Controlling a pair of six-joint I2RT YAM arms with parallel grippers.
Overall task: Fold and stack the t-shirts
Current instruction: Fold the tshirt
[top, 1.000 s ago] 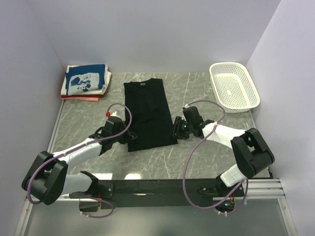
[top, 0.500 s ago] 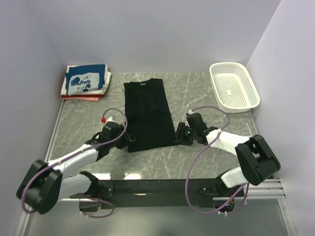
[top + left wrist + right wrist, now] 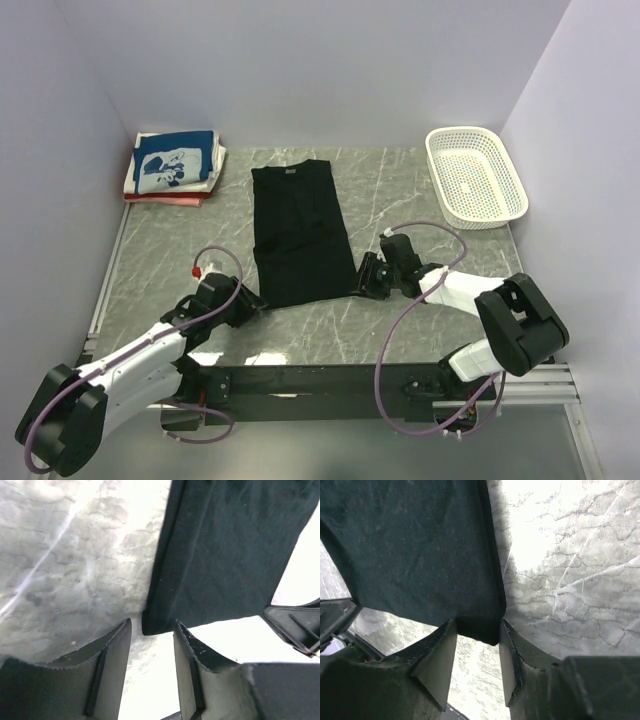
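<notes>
Prob. a robotics lab cell: plain white walls [image 3: 320, 70] box in marble-look table [image 3: 400, 200], black mounting rail [image 3: 320, 382] up front.

I count four t-shirts. One black t-shirt [image 3: 298, 232] lies flat. Three folded ones are stacked to its far left: one blue shirt [image 3: 172, 160], one white shirt [image 3: 130, 182] and one red shirt [image 3: 165, 199]. I count one basket [image 3: 475, 180], to its far right. I count two grippers: the left gripper [image 3: 255, 298] at its near left corner, the right gripper [image 3: 358, 280] at its near right corner.
</notes>
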